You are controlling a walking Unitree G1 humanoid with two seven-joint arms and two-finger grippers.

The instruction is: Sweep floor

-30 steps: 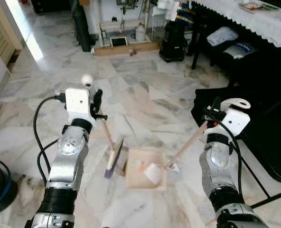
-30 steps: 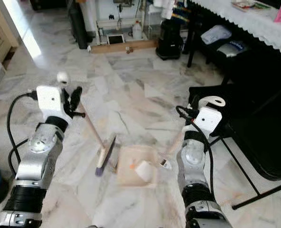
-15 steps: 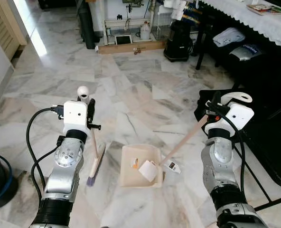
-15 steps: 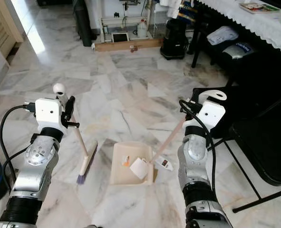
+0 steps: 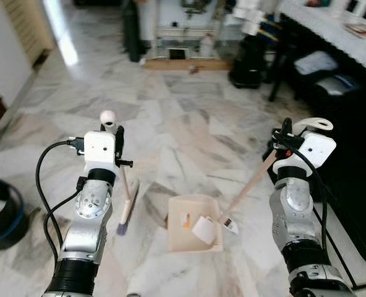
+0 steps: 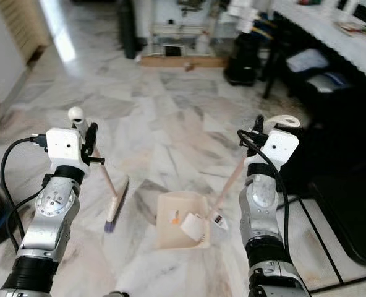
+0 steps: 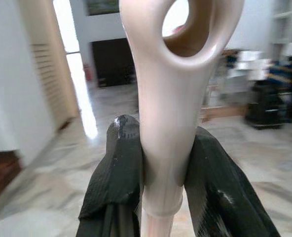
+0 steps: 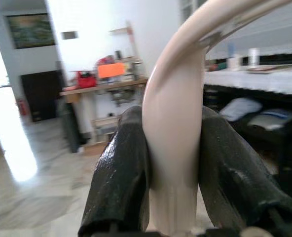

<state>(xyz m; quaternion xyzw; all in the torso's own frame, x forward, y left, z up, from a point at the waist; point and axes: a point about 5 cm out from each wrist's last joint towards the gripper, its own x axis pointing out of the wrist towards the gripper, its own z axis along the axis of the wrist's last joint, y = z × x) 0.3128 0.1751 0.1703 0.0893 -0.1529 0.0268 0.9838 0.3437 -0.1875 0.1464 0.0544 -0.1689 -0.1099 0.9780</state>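
We see the left gripper (image 7: 161,168) clamped tight on the broom handle (image 7: 168,123); the broom (image 5: 127,207) slants down from the jaws to its bristle head on the marble floor (image 5: 183,117). The right gripper (image 8: 173,168) is closed around the dustpan handle (image 8: 173,128). Below and between both jaws, the dustpan (image 5: 194,224) rests on the floor holding paper scraps (image 5: 204,229), broom head just beside it, apart.
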